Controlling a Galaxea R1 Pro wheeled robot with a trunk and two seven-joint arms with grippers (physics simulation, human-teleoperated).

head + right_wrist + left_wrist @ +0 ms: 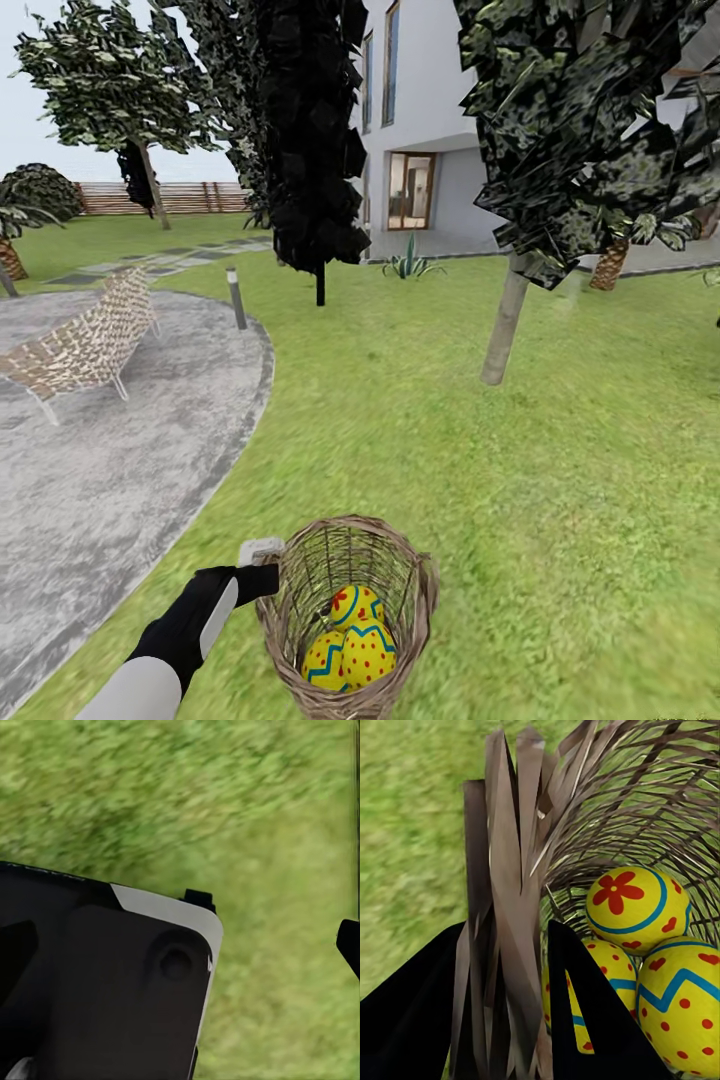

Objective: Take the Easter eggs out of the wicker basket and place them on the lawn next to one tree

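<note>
While no lettering or brand mark can be read anywhere, the biggest thing is the lawn [560, 470], mottled green and running from the white house [420, 120] at the back down to the robot, w/ a grey paved patch [100, 450] at the left of the head view holding a woven lounge chair [85, 345]. Next in size, the tree [505, 320] w/ the pale trunk stands well ahead & to the right of the basket, its foliage cut off by the frame top; a near-black tree [315, 150] stands further back toward the house. Wicker basket [350, 620] sits low centre in the head view, bottom edge cut by the frame, so can't tell if it touches the grass. Left gripper [262, 575] is at the basket's left side, one finger [412, 1005] outside the wall & the other inside, pinching the braided rim [514, 907] between them. Three Easter eggs [352, 638] lie packed together inside the basket, just beside the inner finger; whether they touch it is unclear. In the left wrist view one egg is partly hidden behind that finger. Right gripper: right wrist view gives only a dark housing [105, 990] over blurred grass plus a dark sliver at the frame edge; can't tell how the fingers stand.
</note>
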